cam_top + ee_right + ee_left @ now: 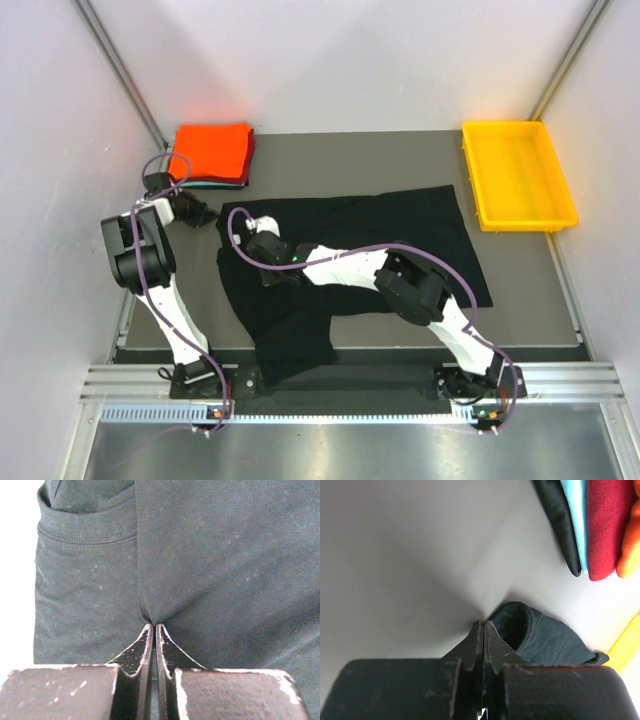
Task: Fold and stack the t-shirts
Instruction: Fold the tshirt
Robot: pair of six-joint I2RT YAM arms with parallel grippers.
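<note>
The black t-shirt [400, 225] lies spread across the middle of the grey table, one sleeve lying flat toward the front edge. My left gripper [207, 214] is at the shirt's left end. In the left wrist view its jaws [484, 624] are shut, tips meeting at the edge of the cloth [545, 635]. My right gripper [256, 235] reaches over the shirt's upper left part. Its jaws [152, 626] are shut on a pinch of black cloth [225, 555], with creases running to the tips. Folded t-shirts [212, 152], orange-red on top, are stacked at the back left.
A yellow plastic tray [470, 170] stands at the back right corner. The stack's red [607, 525], teal [577, 510] and dark layers show at the top right of the left wrist view. Grey walls enclose the table on three sides.
</note>
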